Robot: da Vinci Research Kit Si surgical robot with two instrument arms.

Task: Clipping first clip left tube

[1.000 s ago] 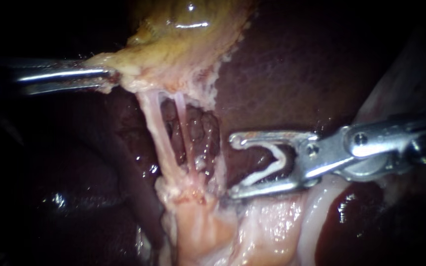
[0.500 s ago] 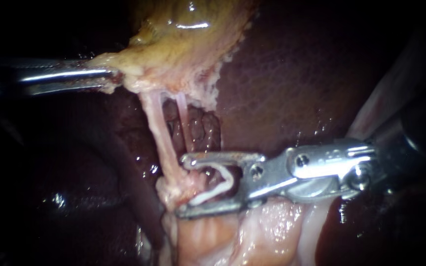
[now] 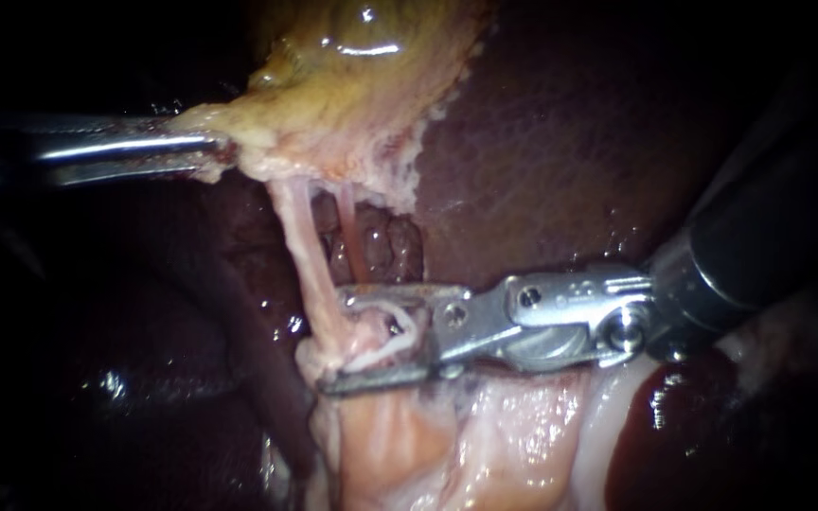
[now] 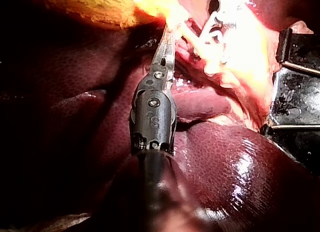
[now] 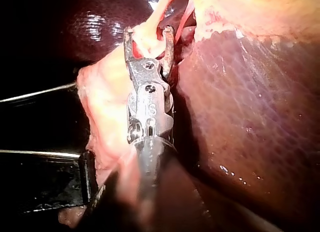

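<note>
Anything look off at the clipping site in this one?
Possibly. The right instrument, jaws holding the clip, straddles the spot where the left tube and right tube converge, so both may sit inside rather than the left alone. No tear or leak shows.

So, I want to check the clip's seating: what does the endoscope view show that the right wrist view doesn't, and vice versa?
Only the endoscope view: the left instrument, jaws shut on the gallbladder edge, and the white clip. Only the right wrist view: a dark holder with thin rods beside the tissue. Both: the right instrument, jaws astride the left tube, and the liver.
</note>
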